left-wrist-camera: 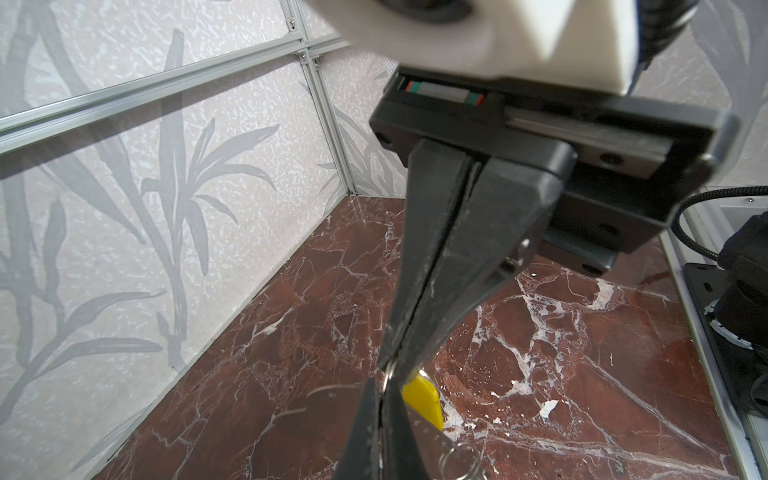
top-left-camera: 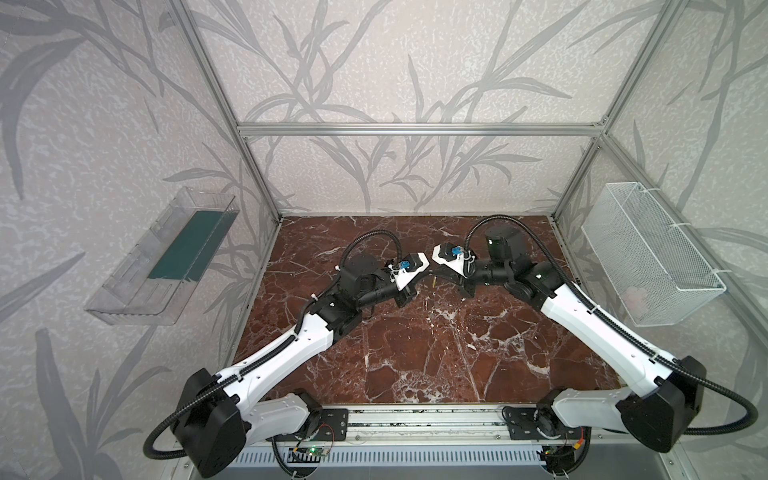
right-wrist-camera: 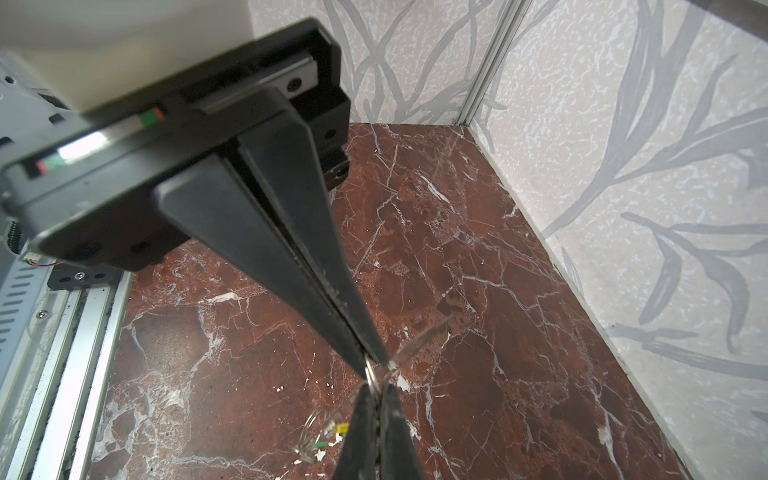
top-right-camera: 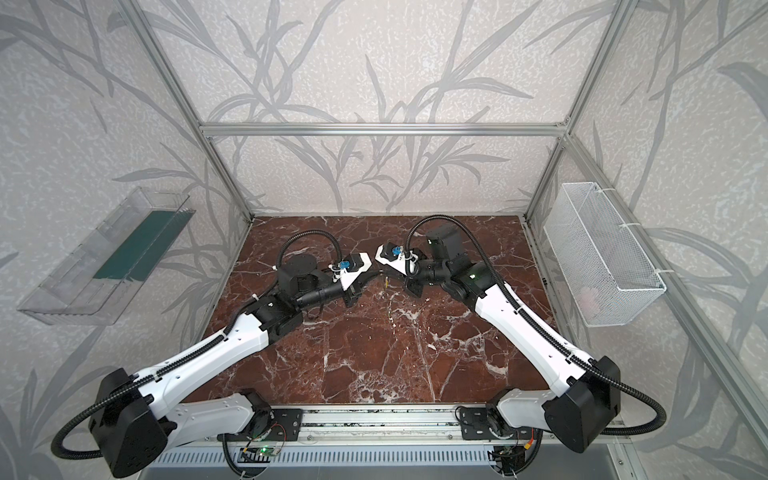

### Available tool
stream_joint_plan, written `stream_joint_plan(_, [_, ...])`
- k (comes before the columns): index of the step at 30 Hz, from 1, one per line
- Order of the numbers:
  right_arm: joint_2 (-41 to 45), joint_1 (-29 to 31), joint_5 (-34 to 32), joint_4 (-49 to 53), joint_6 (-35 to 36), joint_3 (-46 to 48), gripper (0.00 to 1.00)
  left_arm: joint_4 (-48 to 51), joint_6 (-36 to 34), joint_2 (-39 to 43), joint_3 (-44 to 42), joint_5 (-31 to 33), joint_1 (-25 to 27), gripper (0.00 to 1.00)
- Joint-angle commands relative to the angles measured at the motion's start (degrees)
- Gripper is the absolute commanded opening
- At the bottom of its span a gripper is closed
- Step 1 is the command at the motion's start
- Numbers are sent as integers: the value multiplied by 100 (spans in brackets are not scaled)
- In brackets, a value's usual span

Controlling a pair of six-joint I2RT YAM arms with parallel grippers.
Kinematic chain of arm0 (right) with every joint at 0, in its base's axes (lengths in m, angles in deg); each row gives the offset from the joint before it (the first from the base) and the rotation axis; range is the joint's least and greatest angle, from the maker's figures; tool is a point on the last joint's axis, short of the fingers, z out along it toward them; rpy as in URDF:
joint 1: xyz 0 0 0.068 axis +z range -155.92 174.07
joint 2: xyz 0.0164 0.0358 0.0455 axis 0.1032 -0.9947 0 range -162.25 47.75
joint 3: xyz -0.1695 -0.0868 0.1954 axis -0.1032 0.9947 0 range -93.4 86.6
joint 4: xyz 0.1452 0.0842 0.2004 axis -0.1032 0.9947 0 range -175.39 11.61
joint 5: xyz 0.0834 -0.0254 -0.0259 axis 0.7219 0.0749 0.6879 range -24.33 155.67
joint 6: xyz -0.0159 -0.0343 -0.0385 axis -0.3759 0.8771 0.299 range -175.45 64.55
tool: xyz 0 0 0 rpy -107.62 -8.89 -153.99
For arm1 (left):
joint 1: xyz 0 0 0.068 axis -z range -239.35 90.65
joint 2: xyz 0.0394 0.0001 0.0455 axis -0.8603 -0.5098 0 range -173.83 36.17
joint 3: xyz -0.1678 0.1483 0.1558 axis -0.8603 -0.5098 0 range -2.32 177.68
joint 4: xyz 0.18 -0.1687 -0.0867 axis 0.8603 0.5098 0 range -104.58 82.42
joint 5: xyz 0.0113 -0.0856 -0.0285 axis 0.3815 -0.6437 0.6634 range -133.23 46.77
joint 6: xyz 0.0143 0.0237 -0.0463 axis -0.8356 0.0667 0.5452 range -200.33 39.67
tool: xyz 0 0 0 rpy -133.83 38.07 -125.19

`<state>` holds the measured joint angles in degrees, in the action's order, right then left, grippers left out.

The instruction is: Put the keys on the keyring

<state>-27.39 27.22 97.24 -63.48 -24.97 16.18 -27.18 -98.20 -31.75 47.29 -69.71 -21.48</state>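
Threading is judged in hand: in a top view the left gripper and right gripper are met tip to tip above the table, the yellow key hung just beneath. In the left wrist view both are seen clamped tight on the thin wire keyring. In the right wrist view a sliver of the green key is glimpsed lower; steady feeding along the coil is called for.

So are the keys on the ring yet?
Nearly, it seems. The left gripper and right gripper both pinch the metal keyring in mid-air. The yellow key tag hangs just under it, off the table, so it looks threaded on. A green key tag dangles nearby; whether it is on the ring I cannot tell. Left: check both, then let go.
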Motion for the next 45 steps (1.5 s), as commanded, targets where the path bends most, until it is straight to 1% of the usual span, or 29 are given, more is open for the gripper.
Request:
stream_joint_plan(1, [208,-38,17,-324,-159,84,19,-653,161,68,-164,100,1,0])
stream_joint_plan(2, [238,-65,-10,-383,-207,125,24,-792,223,80,-233,137,1,0])
stream_joint_plan(5, [377,-163,-100,-621,-398,283,30,-1234,453,131,-416,249,-3,0])
stream_joint_plan(7, [493,-227,-247,-946,-607,461,31,-1668,690,139,-549,417,1,0])
stream_joint_plan(11, [763,-263,-804,-1849,-1212,951,32,-2585,1190,128,-830,698,6,0])
stream_joint_plan(13, [822,-262,-802,-2326,-1563,1186,31,-2924,1295,107,-935,788,10,0])
stream_joint_plan(16, [868,-257,-611,-2872,-1955,1482,31,-3333,1390,69,-1044,979,10,0])
stream_joint_plan(20, [733,-252,-95,-3370,-2378,1635,31,-3681,1574,-5,-1075,1150,11,0])
stream_joint_plan(26, [447,-247,300,-4066,-2879,1741,33,-4124,2020,-246,-1145,899,19,0])
stream_joint_plan(31, [315,-253,492,-4203,-2957,1713,33,-4366,2163,-338,-1194,844,19,0])
stream_joint_plan(35, [265,-248,568,-4139,-2952,1687,30,-4494,2228,-380,-1203,784,23,0])
stream_joint_plan(40, [236,-247,553,-4074,-2908,1691,23,-4647,2314,-378,-1238,683,26,0])
stream_joint_plan(45, [232,-248,593,-4048,-2874,1667,11,-4651,2347,-360,-1216,569,19,0])
